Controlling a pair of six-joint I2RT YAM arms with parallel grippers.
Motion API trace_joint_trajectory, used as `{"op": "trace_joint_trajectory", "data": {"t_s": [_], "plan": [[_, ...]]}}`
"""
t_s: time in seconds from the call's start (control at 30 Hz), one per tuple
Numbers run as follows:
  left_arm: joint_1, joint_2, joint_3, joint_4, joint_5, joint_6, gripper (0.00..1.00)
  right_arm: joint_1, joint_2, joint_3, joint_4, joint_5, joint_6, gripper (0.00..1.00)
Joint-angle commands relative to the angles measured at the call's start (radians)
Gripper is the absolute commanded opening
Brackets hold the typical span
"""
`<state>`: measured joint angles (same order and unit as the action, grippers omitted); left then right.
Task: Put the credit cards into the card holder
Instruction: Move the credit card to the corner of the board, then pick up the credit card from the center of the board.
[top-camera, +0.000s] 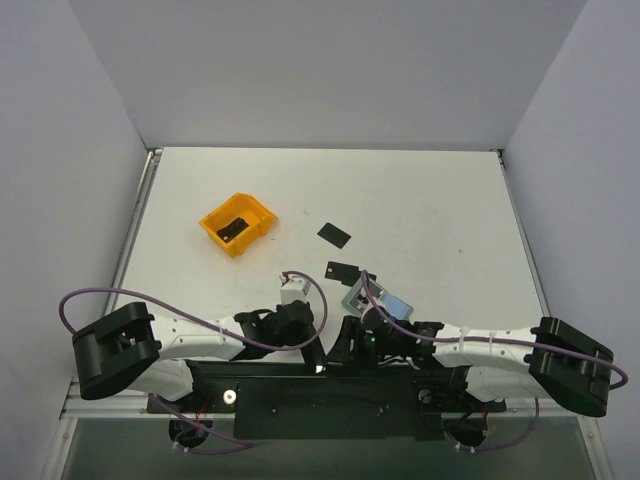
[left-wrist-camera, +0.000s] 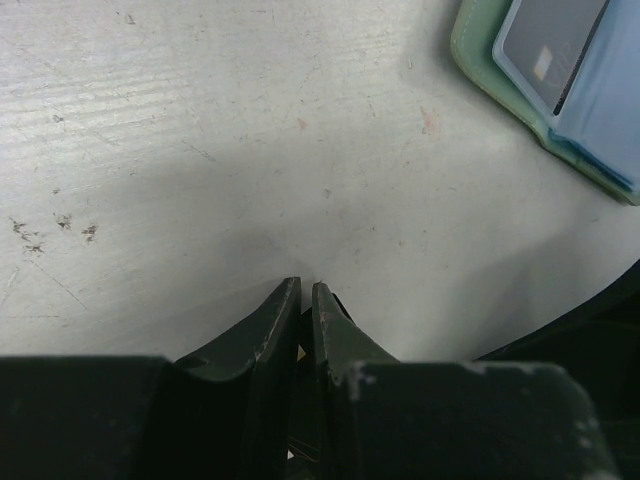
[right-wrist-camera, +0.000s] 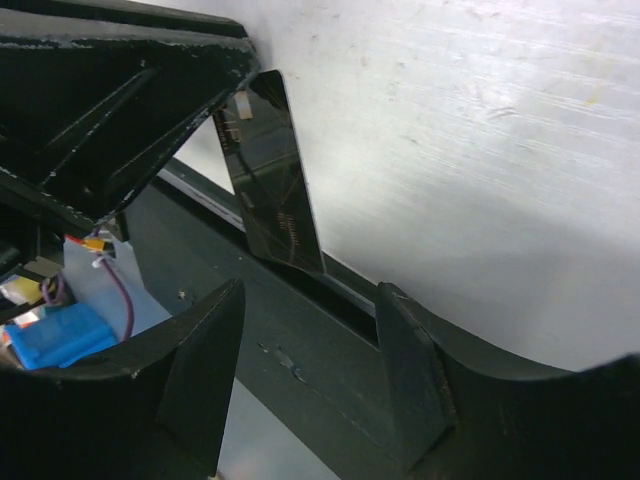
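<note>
Beyond my right claw (right-wrist-camera: 310, 295), whose jaws are wide apart and empty, a black credit card (right-wrist-camera: 268, 170) stands at eleven o'clock. I judge it thin, stiff and slippery, so I'd pinch its flat faces near a short end. My left claw (left-wrist-camera: 305, 300) is nearly closed on that card, and the card holder (left-wrist-camera: 560, 90) lies open at its two o'clock.

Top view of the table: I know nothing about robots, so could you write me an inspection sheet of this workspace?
Surface: white table, scuffed, lightly speckled.
Job's things: wallet open, a card tucked inside; black cards loose on the table, one in the orange bin; upright card ahead of the right gripper.
Clutter: only the orange bin.
Grippers: left gripper nearly shut, holding the upright card; right gripper open, empty.
Cables: purple cables loop along both arms.
Surroundings: plain grey walls on three sides.
</note>
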<state>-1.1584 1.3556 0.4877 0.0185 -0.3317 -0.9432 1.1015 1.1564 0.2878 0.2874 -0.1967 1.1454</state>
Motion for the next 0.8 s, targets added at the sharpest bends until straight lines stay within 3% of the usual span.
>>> {"op": "trace_joint_trajectory", "data": {"t_s": [0.0,0.4,0.77], "plan": [[-0.014,0.022,-0.031,-0.097,0.016,-0.012,0.21,0.009,0.069,-0.022,0.119,-0.058,0.062,0.51],[-0.014,-0.036,-0.035,-0.153,-0.021,-0.026,0.21,0.046,0.088,-0.025,0.099,-0.053,0.089,0.51],[-0.046,-0.029,-0.058,-0.143,-0.013,-0.055,0.21,-0.011,0.233,-0.029,0.26,-0.099,0.137,0.5]]}}
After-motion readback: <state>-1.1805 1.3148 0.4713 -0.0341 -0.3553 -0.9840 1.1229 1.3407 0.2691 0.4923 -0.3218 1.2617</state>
